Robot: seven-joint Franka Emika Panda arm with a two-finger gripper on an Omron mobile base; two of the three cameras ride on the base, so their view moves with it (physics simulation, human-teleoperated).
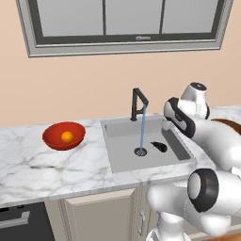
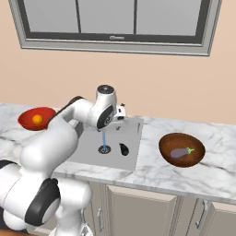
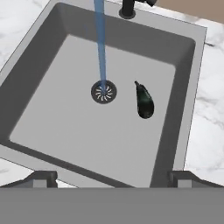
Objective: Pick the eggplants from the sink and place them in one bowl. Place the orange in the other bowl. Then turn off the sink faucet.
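Above the sink (image 3: 183, 65), the spread claw (image 3: 112, 177) shows just its fingertips (image 3: 43, 177).

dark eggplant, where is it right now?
The dark eggplant lies on the sink floor, just right of the drain in the hand view, clear of the water stream.
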